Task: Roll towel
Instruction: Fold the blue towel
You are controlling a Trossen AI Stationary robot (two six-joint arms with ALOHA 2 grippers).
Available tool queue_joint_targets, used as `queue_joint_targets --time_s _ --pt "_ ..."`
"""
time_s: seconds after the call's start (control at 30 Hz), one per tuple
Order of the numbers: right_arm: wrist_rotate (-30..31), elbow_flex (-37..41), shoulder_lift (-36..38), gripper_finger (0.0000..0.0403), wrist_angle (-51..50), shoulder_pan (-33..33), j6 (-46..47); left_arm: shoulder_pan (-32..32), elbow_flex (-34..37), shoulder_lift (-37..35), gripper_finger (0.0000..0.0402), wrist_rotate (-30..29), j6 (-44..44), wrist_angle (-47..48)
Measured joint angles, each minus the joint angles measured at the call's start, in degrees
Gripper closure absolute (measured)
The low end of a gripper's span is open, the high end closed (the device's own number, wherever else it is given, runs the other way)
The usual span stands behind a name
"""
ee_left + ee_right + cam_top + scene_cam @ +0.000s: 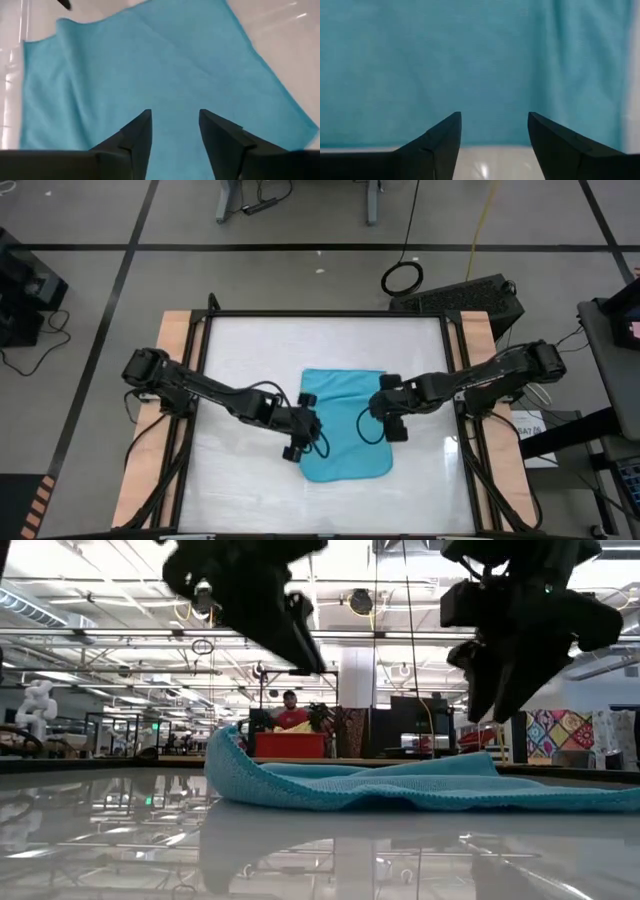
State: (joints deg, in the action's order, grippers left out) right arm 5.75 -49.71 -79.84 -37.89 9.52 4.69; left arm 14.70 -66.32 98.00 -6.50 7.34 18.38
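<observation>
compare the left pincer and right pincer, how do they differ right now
The left pincer hangs over the towel's left edge, and the right pincer over its right edge. In its wrist view the left pincer has cloth under both fingers, while the right pincer's fingers sit at the cloth's edge with bare table below. Shared: both are open, hold nothing, and hang above the flat towel in the low view.

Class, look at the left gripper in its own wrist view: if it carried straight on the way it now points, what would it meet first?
Most likely the towel. The left gripper stands open above the blue cloth, which fills the view ahead of its fingers. Nothing else shows in between, though the depth is hard to judge.
</observation>
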Motion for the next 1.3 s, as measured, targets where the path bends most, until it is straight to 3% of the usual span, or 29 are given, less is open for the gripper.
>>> queue_joint_targets --time_s 0.33,0.5,0.67,0.87,0.97,1.07,1.17,1.3 --pt "-2.6 4.8 -3.9 0.0215 9.6 0.1 2.3 -1.5 0.0 11.6 0.0267 0.1 -1.0 -0.3" --pt "-3.0 4.8 -8.6 0.0226 10.1 1.2 5.0 -3.0 -0.2 13.2 0.0267 -0.3 0.4 -0.2" --pt "-7.0 4.6 -12.2 0.0234 13.0 3.6 9.8 -3.2 -0.2 13.1 0.0267 -5.3 7.8 2.2" --pt "-12.1 4.4 -15.9 0.0239 27.2 9.3 17.1 -4.9 -0.3 13.0 0.0267 -13.8 18.6 8.7" --pt "-17.9 4.1 -17.9 0.0239 35.6 11.4 18.6 -6.0 -0.1 12.8 0.0267 -19.5 22.5 12.2" --pt "-21.0 2.1 -18.1 0.0239 36.0 12.5 17.6 -6.4 0.1 11.2 0.0267 -21.8 24.9 15.7" --pt "-18.5 -0.3 -16.2 0.0239 29.4 12.5 15.6 -5.9 0.1 8.4 0.0267 -22.9 25.0 16.0" --pt "-8.7 -1.6 -12.5 0.0239 20.4 12.1 11.6 -3.2 0.1 3.8 0.0267 -23.1 24.2 15.0"
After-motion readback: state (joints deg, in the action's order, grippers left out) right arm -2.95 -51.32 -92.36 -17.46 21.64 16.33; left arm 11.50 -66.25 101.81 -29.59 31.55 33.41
